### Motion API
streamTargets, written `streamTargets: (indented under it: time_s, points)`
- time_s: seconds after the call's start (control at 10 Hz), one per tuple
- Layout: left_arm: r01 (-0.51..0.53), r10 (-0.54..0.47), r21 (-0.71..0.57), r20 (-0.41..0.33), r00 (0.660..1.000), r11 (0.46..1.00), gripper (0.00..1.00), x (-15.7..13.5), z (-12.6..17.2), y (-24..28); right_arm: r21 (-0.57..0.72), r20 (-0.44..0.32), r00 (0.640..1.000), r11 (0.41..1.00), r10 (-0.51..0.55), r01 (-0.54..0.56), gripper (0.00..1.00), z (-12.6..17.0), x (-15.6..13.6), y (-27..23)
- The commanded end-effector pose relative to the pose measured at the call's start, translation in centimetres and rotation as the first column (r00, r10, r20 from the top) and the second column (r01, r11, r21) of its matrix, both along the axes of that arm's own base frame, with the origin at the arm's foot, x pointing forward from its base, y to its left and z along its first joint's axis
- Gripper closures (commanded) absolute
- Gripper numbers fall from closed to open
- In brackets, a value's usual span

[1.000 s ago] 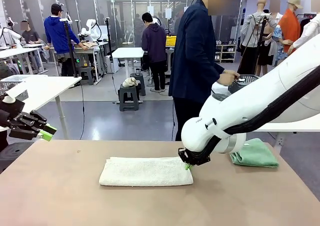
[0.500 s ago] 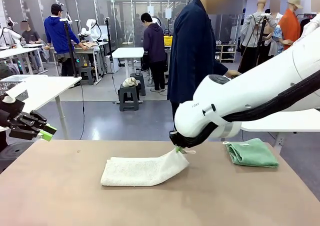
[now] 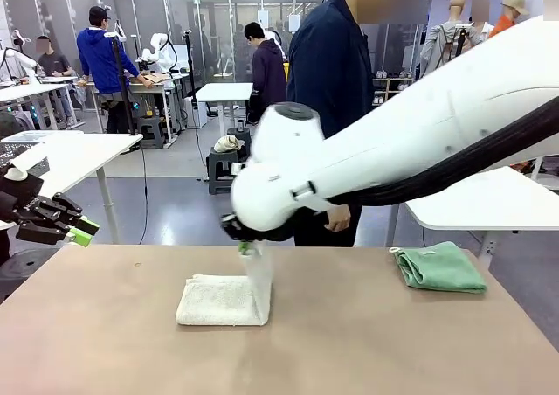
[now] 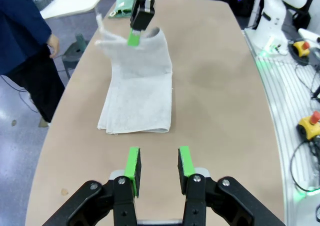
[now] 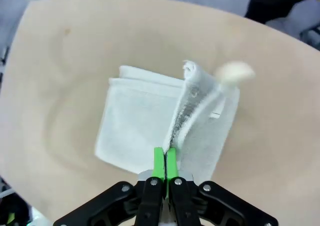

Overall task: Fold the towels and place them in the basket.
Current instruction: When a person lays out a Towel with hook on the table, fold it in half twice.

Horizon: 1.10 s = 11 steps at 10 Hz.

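Left gripper hangs off the left edge of the light brown bench, above it and well apart from the cloth. Its green-padded jaws stand partly spread with nothing between them, as the left wrist view confirms.

Centre-left of the bench: the cream-white rectangular terry towel lies as a flat folded strip, with its right-hand end lifted. Right gripper has its jaws pressed together, pinching that lifted end; the held part hangs as a near-upright flap over the right side of the flat portion. In the right wrist view the pads close on the towel's edge, and the raised layer stands above the flat one.

Step in hand, as I judge it: folding the cream towel end over end, roughly mid-fold.

Next move calls for carrying the pinched end further left and low, until it sits over the far end with edges matched, then releasing. Risk: flap buckles or lands skewed.

Right of the bench: the mint green folded terry towel lies flat near the far right corner, untouched. A person in a dark blue jacket stands behind the bench.
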State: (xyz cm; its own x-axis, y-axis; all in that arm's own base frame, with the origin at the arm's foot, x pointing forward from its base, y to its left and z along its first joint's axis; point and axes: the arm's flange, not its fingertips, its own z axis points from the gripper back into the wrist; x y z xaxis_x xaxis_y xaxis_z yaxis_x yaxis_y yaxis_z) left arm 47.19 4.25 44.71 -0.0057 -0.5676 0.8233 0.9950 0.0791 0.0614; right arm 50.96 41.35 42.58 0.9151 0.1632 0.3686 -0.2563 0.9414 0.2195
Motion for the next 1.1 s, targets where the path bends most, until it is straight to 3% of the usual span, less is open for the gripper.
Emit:
streamTargets:
  time_s: [0.0, 0.4, 0.7, 1.0]
  points:
    - [0.004, -0.004, -0.011, 0.007, 1.0, 1.0, 0.59, -0.1, 0.0, 0.1, -0.051, 0.006, 1.0, 0.999, -0.008, 0.008, 1.0, 0.7, 0.8, 6.5]
    - [0.004, -0.004, -0.011, 0.007, 1.0, 1.0, 0.59, -0.1, 0.0, 0.1, -0.097, 0.005, 0.998, 0.994, -0.057, 0.057, 1.0, -2.6, 0.5, 13.5]
    - [0.004, -0.004, -0.011, 0.007, 1.0, 1.0, 0.59, -0.1, 0.0, 0.1, -0.145, -0.017, 0.995, 0.985, -0.099, 0.095, 1.0, -6.1, 0.4, 15.2]
    - [0.004, -0.004, -0.011, 0.007, 1.0, 1.0, 0.59, -0.1, 0.0, 0.1, -0.21, -0.056, 0.994, 0.974, -0.096, 0.082, 1.0, -7.6, -0.6, 15.1]
